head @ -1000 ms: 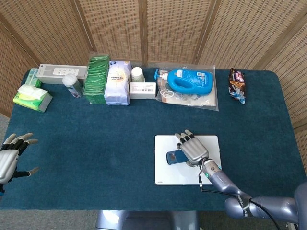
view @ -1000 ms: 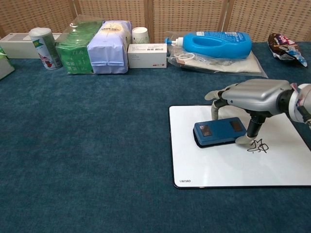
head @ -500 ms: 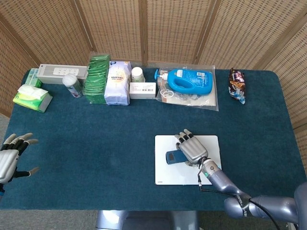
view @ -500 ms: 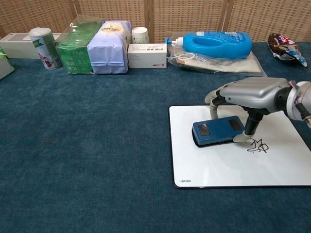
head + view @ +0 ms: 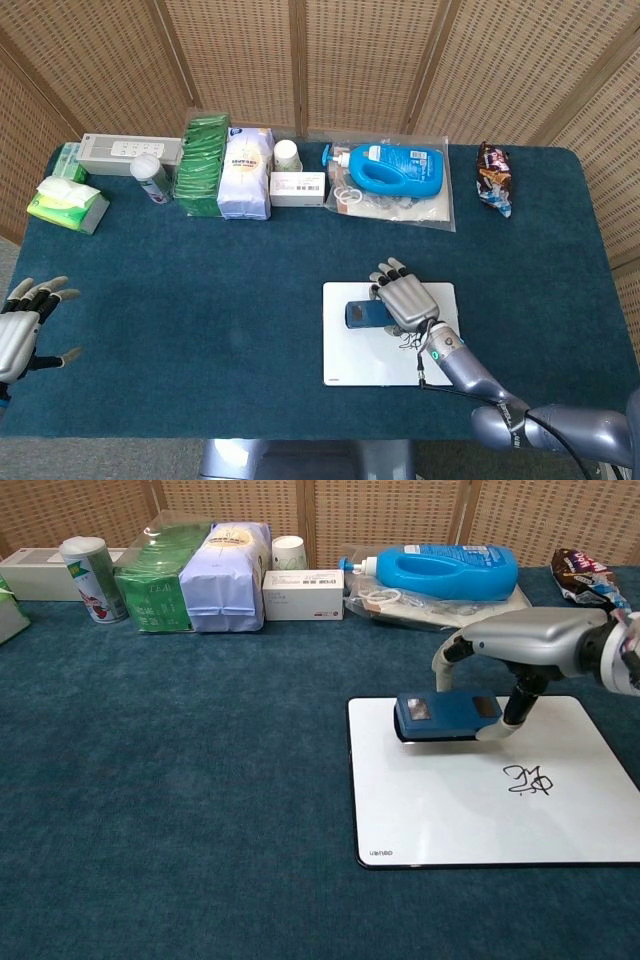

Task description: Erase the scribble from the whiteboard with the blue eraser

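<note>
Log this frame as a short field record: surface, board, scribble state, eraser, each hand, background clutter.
surface: blue cloth table
board: whiteboard lying flat at the right front
scribble: scribble unerased, near the board's right side
eraser: blue eraser held by the right hand, at the board's far edge, clear of the scribble
right hand: right hand grips the eraser from above
left hand: left hand at the table's left edge, fingers spread, holds nothing
clutter: blue detergent bottle, green packs, white bag along the far edge

One whiteboard (image 5: 460, 820), one blue eraser (image 5: 445, 714), one scribble (image 5: 527, 778), two hands: left hand (image 5: 18, 335), right hand (image 5: 520, 645), one detergent bottle (image 5: 395, 168).
</note>
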Motion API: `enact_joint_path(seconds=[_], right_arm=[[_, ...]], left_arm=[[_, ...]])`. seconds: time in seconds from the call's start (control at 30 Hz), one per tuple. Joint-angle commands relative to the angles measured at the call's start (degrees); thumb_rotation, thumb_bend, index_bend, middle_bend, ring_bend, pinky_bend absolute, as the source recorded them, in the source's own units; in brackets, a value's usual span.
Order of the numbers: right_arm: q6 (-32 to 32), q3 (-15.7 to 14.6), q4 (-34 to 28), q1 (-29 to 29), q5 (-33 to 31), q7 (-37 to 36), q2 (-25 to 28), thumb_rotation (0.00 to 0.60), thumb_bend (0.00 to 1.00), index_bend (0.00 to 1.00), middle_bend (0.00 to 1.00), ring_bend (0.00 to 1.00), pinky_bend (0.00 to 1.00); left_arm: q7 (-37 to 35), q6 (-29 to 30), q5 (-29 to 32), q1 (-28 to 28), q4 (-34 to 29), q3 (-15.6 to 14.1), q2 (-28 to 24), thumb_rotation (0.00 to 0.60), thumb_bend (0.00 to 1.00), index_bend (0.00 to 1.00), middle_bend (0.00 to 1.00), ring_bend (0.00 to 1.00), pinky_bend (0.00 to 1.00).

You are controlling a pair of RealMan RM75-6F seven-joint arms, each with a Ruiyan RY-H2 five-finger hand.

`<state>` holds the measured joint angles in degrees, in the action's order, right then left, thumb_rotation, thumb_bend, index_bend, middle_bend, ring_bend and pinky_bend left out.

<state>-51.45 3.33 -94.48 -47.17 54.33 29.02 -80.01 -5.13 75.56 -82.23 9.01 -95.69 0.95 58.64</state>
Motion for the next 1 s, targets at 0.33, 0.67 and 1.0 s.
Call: enact_joint_path(seconds=[0.33, 0.67, 1.0], right_arm=[[-0.47, 1.14, -0.77, 2.58, 3.12, -7.19, 3.11, 0.6, 0.25, 0.79, 0.12, 0.0, 0.0], [2.88, -1.39, 1.28, 4.43, 9.42, -13.54, 4.01, 0.6, 0.26, 0.8, 0.05, 0.0, 0.0], [3.04, -2.91, 3.23, 6.41, 15.94, -18.91, 3.87, 0.6, 0.25, 0.8, 0.02, 0.0, 0.0]], left_arm=[[1.31, -0.25, 0.06, 0.38, -1.15, 0.19, -0.17, 0.6, 0.17, 0.23, 0.13, 0.16, 0.0], [2.62, 0.04, 0.36, 0.27, -2.55, 0.23, -0.76, 0.6, 0.17, 0.24, 0.13, 0.16, 0.0], [3.56, 0.2, 0.41, 0.26, -3.57, 0.25, -1.19, 0.6, 0.17, 0.24, 0.13, 0.16, 0.0]])
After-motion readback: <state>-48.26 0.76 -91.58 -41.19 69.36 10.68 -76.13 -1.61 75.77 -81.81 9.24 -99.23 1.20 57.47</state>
